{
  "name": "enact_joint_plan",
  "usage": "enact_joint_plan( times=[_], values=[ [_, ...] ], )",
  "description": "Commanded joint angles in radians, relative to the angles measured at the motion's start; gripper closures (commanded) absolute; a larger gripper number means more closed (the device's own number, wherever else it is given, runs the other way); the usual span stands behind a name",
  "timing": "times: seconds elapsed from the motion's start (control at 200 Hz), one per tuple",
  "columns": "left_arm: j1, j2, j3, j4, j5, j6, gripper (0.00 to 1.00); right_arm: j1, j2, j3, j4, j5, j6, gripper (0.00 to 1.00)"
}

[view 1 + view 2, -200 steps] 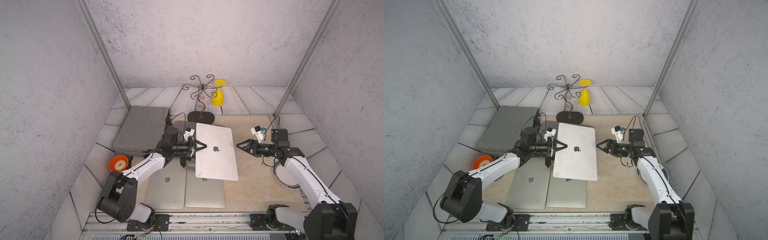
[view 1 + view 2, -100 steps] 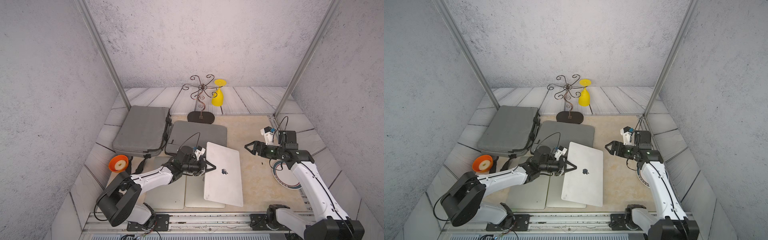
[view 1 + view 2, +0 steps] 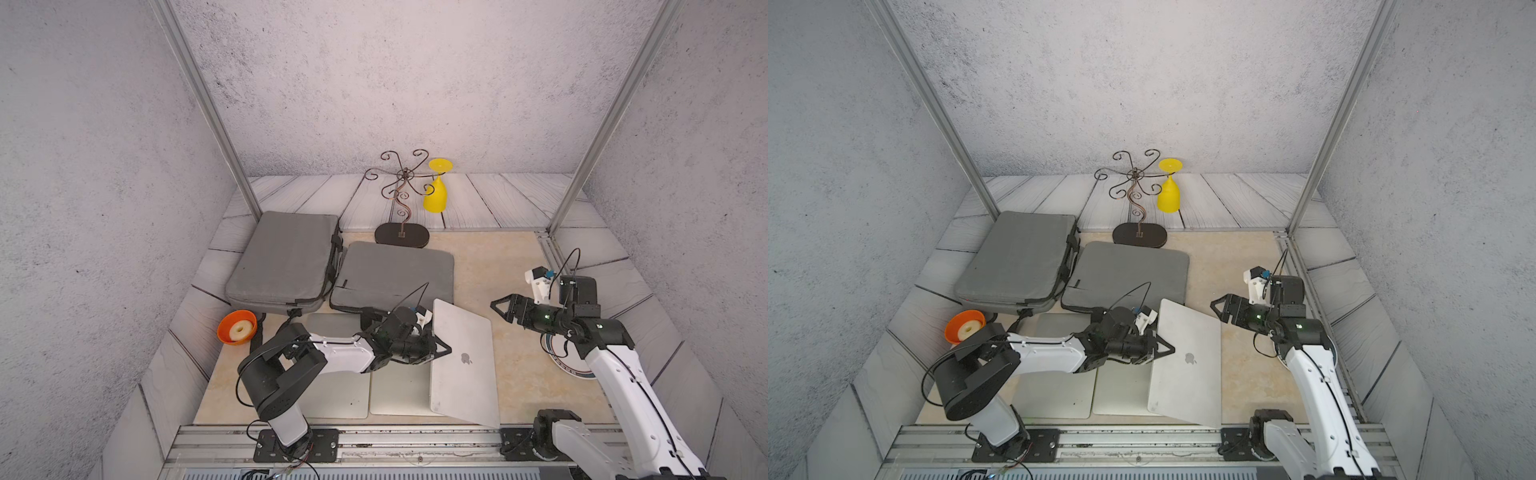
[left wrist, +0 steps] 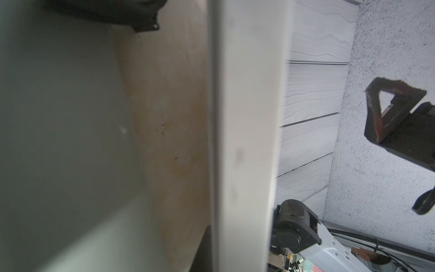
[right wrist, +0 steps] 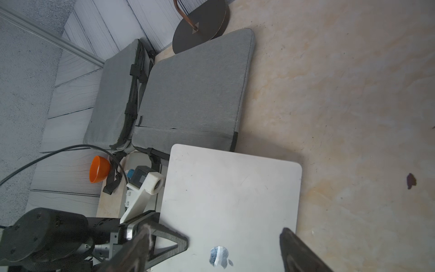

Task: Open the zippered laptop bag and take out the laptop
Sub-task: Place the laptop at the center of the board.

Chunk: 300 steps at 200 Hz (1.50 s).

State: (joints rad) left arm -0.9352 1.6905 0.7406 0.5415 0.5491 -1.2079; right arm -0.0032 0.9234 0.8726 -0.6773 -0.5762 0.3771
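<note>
A silver laptop [image 3: 465, 374] [image 3: 1187, 374] hangs tilted over the front of the table. My left gripper [image 3: 444, 351] [image 3: 1168, 348] is shut on its left edge. The left wrist view shows that edge [image 4: 244, 141] close up, with one dark finger [image 4: 204, 247] against it. The grey zippered laptop bag [image 3: 395, 274] [image 3: 1129, 270] [image 5: 193, 89] lies flat behind the laptop, apart from it. My right gripper [image 3: 498, 308] [image 3: 1216, 306] [image 5: 215, 228] hovers open to the right of the laptop, holding nothing and pointing at it.
A second grey bag with black handles [image 3: 286, 257] lies at the back left. Two more silver laptops [image 3: 336, 390] [image 3: 399, 392] lie flat at the front, partly under the held one. An orange bowl [image 3: 237, 327], a wire stand [image 3: 401, 208] with a yellow glass [image 3: 435, 195], and a plate [image 3: 561, 365] sit around.
My left gripper has carried the laptop from above the bag toward the front of the table, tilting it. My right gripper has drawn back to the right and opened slightly wider.
</note>
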Motion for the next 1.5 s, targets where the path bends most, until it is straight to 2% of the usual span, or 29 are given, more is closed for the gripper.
enact_joint_plan(
  times=[0.0, 0.595, 0.951, 1.196, 1.331, 1.496],
  values=[
    [-0.02, 0.017, 0.075, 0.227, -0.031, -0.016, 1.0, -0.002, -0.036, -0.01, -0.03, 0.007, 0.016, 0.14],
    [-0.126, 0.258, 0.246, 0.283, -0.137, -0.085, 1.0, -0.003, -0.019, -0.056, 0.025, -0.029, 0.04, 0.14],
    [-0.163, 0.312, 0.233, 0.318, -0.242, -0.139, 1.0, -0.003, -0.041, -0.103, 0.042, -0.043, 0.058, 0.14],
    [-0.171, 0.334, 0.206, 0.413, -0.346, -0.169, 1.0, -0.002, -0.058, -0.122, 0.041, -0.046, 0.066, 0.14],
    [-0.179, 0.344, 0.244, 0.36, -0.3, -0.148, 1.0, -0.003, -0.064, -0.133, 0.044, -0.047, 0.07, 0.14],
    [-0.191, 0.371, 0.229, 0.382, -0.327, -0.186, 1.0, -0.003, -0.057, -0.133, 0.049, -0.05, 0.072, 0.14]
  ],
)
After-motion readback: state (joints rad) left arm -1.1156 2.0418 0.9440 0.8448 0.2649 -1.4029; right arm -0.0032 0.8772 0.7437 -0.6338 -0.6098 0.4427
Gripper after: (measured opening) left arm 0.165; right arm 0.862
